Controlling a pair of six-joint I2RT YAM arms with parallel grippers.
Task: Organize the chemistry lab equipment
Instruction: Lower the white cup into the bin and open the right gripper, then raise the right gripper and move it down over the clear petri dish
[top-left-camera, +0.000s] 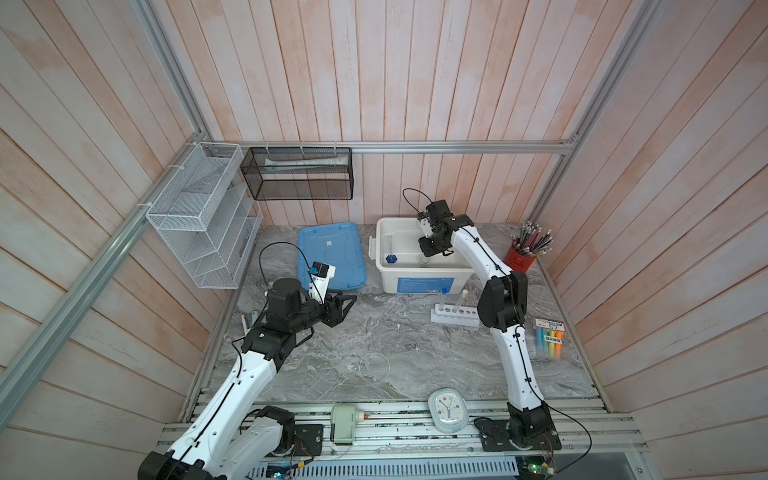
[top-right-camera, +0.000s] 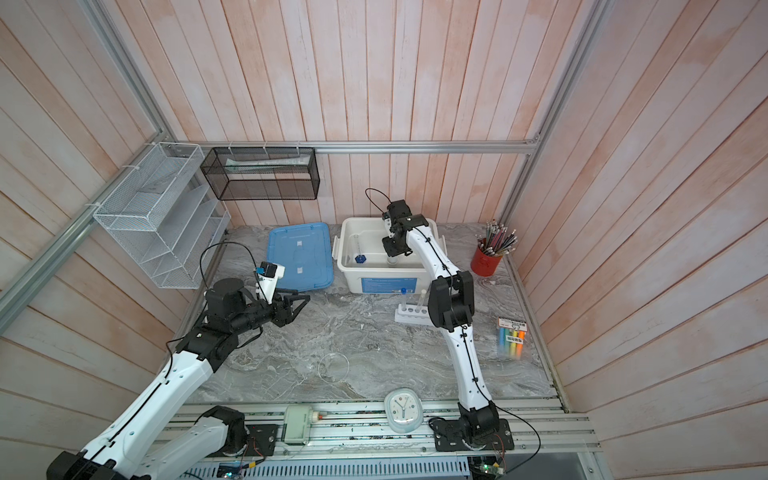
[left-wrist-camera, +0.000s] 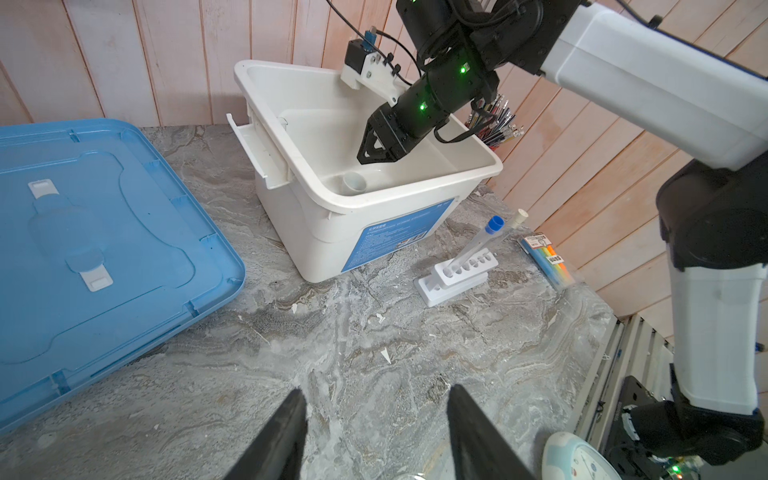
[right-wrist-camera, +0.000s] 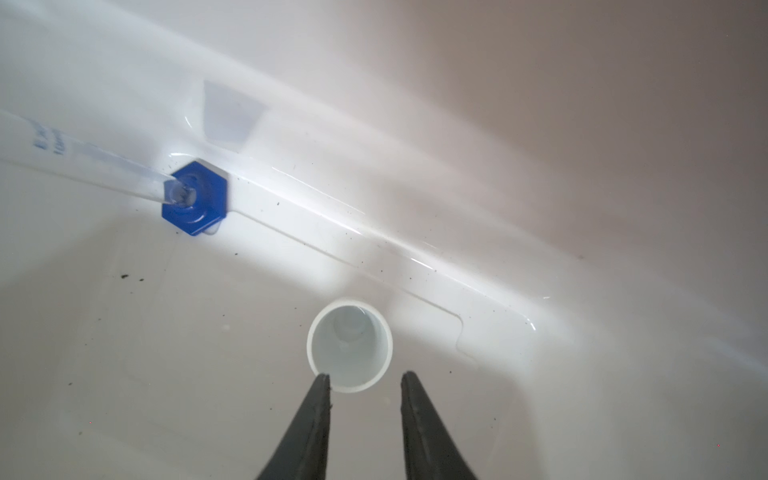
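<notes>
Currently the drop-off of the small white bowl (right-wrist-camera: 350, 345) into the white bin (left-wrist-camera: 320, 237) is judged to be the step in hand. The bowl is seen upright on the bin floor, about midway along the near long wall, resting on its own base. The right gripper (right-wrist-camera: 365, 375) is poised just over it with the jaws parted narrowly. One fingertip (right-wrist-camera: 323, 378) overlaps the bowl's rim in the wrist view, but contact cannot be confirmed. Nothing is clamped between the jaws. The blue-based cylinder (right-wrist-camera: 194, 203) is already in the same bin, standing by a wall, apart from the bowl.

Left gripper (left-wrist-camera: 376, 390): jaws set wide, nothing held, hung over bare tabletop beside the blue lid (left-wrist-camera: 104, 249).

Not yet binned:
- The white rack (left-wrist-camera: 455, 276) is parked just in front of the bin, with the blue-capped tube (left-wrist-camera: 478, 243) and white-capped tube (left-wrist-camera: 513, 224) slotted in it.
- The clear round glass vessel (top-left-camera: 374, 368) is on the near tabletop, between the arms.

Next move, as judged: a straight lift out of the bin is called for, with the jaws held clear of the rim so the bowl is not tipped. The rack or the vessel would then be fetched. The vessel is barely visible against the marble, so a slow, wide approach would be needed.
</notes>
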